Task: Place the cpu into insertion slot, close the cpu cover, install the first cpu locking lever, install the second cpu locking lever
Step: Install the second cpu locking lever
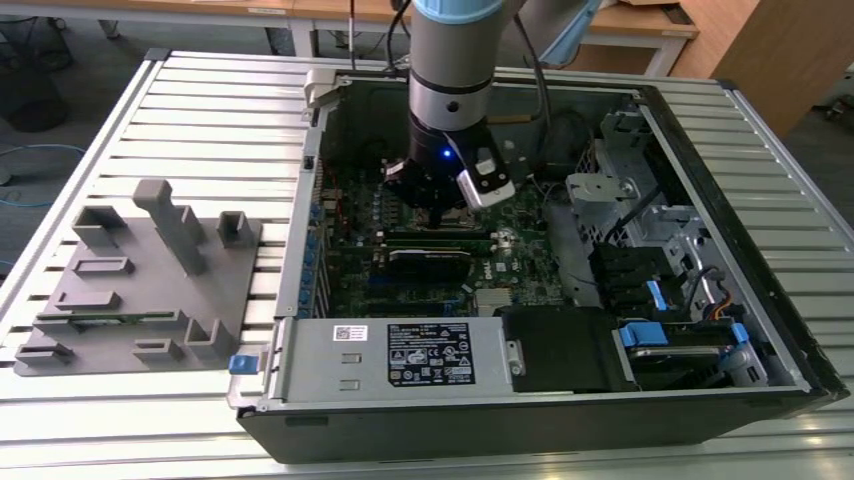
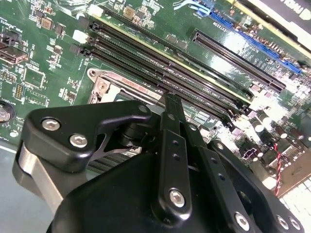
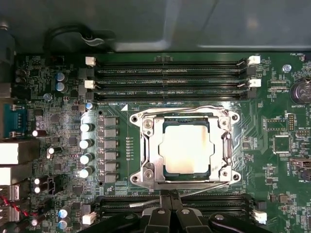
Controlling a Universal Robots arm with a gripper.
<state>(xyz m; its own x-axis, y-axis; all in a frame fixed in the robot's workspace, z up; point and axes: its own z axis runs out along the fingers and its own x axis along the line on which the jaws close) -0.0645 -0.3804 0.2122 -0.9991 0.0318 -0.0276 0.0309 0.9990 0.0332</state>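
CPU (image 3: 186, 150) sits flat in the insertion slot (image 3: 165, 170) on the motherboard (image 3: 272, 121), silver top facing up. It's near-square, slightly longer in the direction running from the upper RAM slots (image 3: 170, 77) toward the lower bank; edges parallel w/ the socket frame. CPU cover (image 3: 148, 145) is down around it, chip showing through the central window. One thin wire locking lever sticks out from the frame over the lower RAM bank; can't tell if the other's hooked.

Gripper (image 3: 169, 196) is just beside the socket's edge nearest the lower RAM bank, jaws drawn together w/ nothing visible between them.

First wrist view looks straight down: whole socket, chip, cover, both RAM banks, row of capacitors (image 3: 86, 150) beside the socket. Second wrist view is oblique from behind the gripper (image 2: 171, 99): black finger links block most of the socket, just one corner of the frame (image 2: 104, 82) visible, plus long RAM slots (image 2: 160, 63) and a blue-ended card slot (image 2: 238, 36).

Exterior view: arm (image 1: 451, 90) reaches down into the open PC case (image 1: 534, 420) lying on the slatted desk (image 1: 174, 110), gripper (image 1: 434, 205) over the board toward the case's far side. Grey fixture tray (image 1: 134, 290) sits near the desk's edge on the exterior view's left.
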